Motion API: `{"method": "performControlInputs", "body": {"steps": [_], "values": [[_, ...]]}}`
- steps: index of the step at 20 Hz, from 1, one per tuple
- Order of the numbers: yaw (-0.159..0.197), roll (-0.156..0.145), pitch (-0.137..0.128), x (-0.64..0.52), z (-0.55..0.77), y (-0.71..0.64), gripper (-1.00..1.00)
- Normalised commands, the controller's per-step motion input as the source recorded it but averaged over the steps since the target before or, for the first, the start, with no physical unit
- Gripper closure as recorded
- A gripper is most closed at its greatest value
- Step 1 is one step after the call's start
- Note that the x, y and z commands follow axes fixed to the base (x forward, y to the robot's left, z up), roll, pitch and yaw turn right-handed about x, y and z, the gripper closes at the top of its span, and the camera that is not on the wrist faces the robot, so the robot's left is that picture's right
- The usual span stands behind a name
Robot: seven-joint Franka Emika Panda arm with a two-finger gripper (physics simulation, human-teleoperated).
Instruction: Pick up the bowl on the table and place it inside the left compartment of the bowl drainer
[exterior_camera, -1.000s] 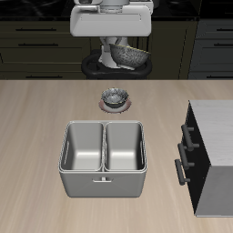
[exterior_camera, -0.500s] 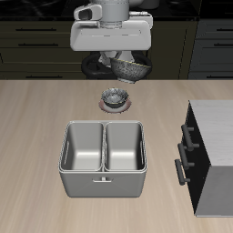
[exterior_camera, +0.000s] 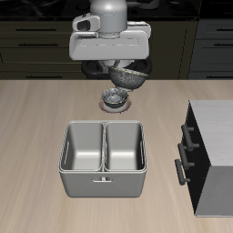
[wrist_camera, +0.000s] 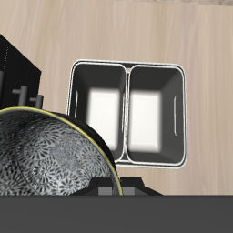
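Note:
The silvery, mottled bowl [exterior_camera: 129, 77] hangs tilted in the air, with my gripper [exterior_camera: 122, 69] shut on its rim. It is above the back of the table, over and just behind a small dark bowl. In the wrist view the bowl [wrist_camera: 45, 159] fills much of the near field and the fingertips show at its rim. The grey bowl drainer [exterior_camera: 102, 182] stands nearer the table's front edge, well below and ahead of the held bowl. Both of its basins are empty, including the left compartment [exterior_camera: 82, 150]. The bowl drainer [wrist_camera: 129, 64] also shows past the bowl's rim in the wrist view.
A smaller dark bowl [exterior_camera: 115, 97] sits on a pinkish saucer just behind the drainer. A dark cabinet with a grey top [exterior_camera: 211, 150] stands beside the drainer, its handles facing it. The dark cabinet [wrist_camera: 14, 64] shows in the wrist view too.
The arm has carried the bowl lower and toward the table's front, from over the back edge to above the small dark bowl. The grip has held.

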Motion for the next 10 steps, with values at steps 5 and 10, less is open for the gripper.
{"method": "performControlInputs", "body": {"steps": [5, 10], "values": [[-0.018, -0.077, 0.017, 0.05, -0.13, -0.3, 1.0], [-0.011, -0.058, 0.014, 0.07, -0.07, -0.28, 1.0]]}}
